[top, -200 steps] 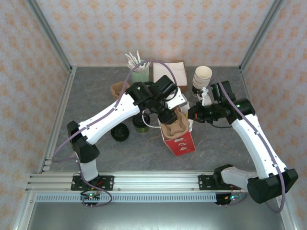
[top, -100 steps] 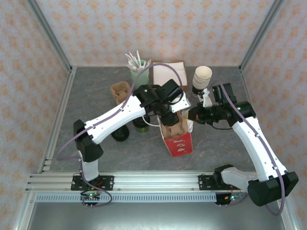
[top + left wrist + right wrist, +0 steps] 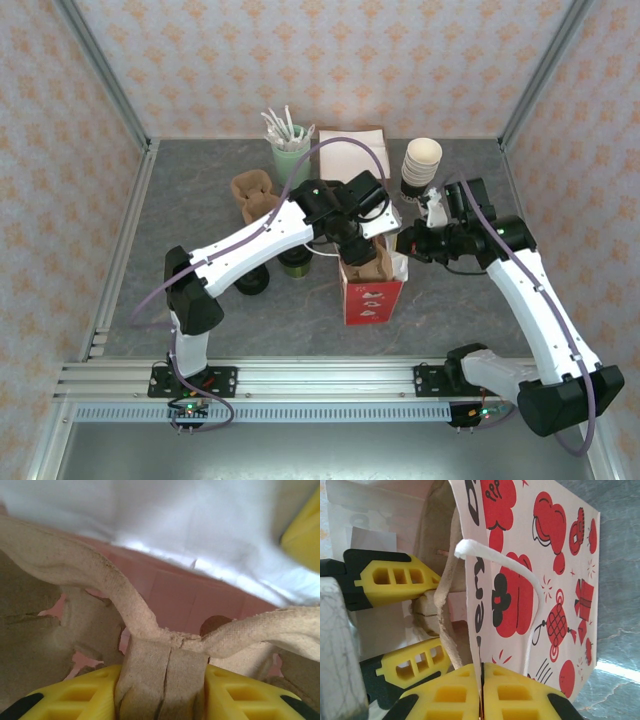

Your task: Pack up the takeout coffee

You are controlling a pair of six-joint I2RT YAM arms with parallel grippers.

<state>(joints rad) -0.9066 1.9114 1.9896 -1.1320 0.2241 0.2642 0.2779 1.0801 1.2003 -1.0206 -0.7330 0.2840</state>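
This was a robotics lab cell dressed up as a takeout counter, not a real café. Slanting aluminium posts framed thin wall panels covered in patterned wallpaper. Two white robot arms trailing purple cables were bolted to an aluminium rail at the edge of a grey stone-look table. The props were café stock: a stack of paper cups, a mint cup of white utensils, a pile of napkins, a pulp cup carrier and a red-printed paper bag.
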